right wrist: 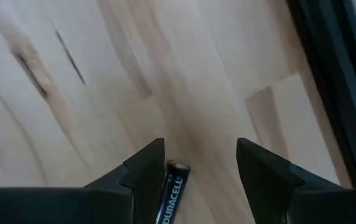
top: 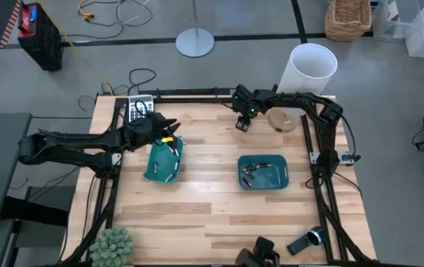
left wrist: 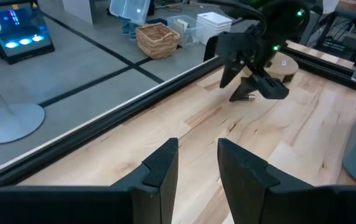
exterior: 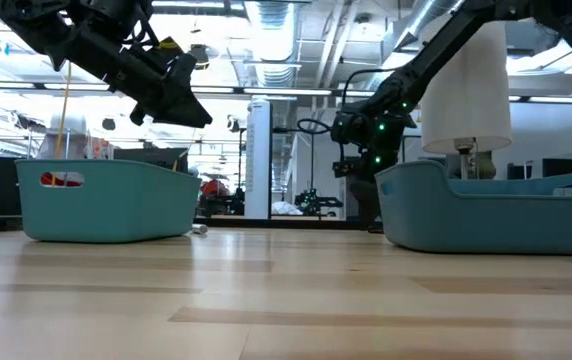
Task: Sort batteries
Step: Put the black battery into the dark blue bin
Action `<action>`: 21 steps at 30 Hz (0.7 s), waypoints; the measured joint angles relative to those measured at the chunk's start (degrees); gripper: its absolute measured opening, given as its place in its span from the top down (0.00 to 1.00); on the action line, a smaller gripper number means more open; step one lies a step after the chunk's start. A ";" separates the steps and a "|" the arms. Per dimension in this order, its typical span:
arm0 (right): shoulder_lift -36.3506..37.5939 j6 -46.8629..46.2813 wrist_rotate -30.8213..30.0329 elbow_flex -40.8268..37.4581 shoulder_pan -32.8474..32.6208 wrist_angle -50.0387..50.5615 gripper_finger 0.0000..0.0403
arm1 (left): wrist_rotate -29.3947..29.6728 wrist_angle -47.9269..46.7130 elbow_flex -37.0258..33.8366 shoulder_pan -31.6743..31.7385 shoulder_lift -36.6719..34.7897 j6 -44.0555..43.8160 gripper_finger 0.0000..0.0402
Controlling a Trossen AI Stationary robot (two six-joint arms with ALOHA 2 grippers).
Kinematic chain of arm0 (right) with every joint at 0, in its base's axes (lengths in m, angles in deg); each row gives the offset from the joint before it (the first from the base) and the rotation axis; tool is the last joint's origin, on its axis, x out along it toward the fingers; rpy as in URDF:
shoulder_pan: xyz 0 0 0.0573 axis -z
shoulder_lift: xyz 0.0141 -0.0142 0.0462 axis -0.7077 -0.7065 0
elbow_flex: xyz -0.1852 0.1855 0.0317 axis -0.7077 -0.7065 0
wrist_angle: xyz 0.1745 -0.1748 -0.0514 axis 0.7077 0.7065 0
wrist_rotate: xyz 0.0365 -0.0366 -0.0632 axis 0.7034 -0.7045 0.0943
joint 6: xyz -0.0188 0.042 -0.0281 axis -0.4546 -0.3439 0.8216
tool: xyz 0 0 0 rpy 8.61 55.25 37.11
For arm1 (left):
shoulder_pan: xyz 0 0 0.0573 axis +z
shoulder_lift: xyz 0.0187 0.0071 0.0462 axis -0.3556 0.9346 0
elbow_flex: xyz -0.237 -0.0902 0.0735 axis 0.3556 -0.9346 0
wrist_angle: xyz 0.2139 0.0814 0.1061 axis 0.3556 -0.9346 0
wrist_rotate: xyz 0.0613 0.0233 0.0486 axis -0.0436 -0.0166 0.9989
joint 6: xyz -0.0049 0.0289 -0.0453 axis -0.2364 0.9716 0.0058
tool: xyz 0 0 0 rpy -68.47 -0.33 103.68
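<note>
My right gripper [right wrist: 200, 146] stands open, pointing steeply down over the far middle of the table [top: 242, 124]. A dark Duracell battery [right wrist: 170, 190] shows between its fingers, close to one of them. A teal tray [top: 280, 180] at the right holds several dark batteries [top: 250, 172]. Another teal tray [top: 159, 170] at the left holds a few pale ones [top: 172, 150]. My left gripper [left wrist: 198, 148] hangs open above the left tray's far end [top: 170, 136], with nothing between its fingertips. My right gripper has the battery's end [right wrist: 178, 168] right beside the inner face of one finger [right wrist: 148, 163], the other finger well apart from it. I cannot tell whether that finger touches the battery. The fingers come from above, slanting down.
A grey calculator [top: 139, 110] lies at the far left corner and a round wooden disc [top: 282, 119] at the far right. A white-shaded lamp [top: 312, 68] stands at the far right. At the near edge are a green plant [top: 112, 245] and a black-and-silver device [top: 306, 241].
</note>
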 joint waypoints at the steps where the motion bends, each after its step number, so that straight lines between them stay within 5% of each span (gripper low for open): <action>1: -0.20 0.02 0.00 0.02 0.00 -0.33 0.47 | 0.00 -0.01 0.00 0.00 0.00 -0.02 0.74; 21: -0.41 0.24 6.07 0.07 2.29 5.47 0.47 | 0.00 -0.37 0.00 0.00 0.00 0.11 0.74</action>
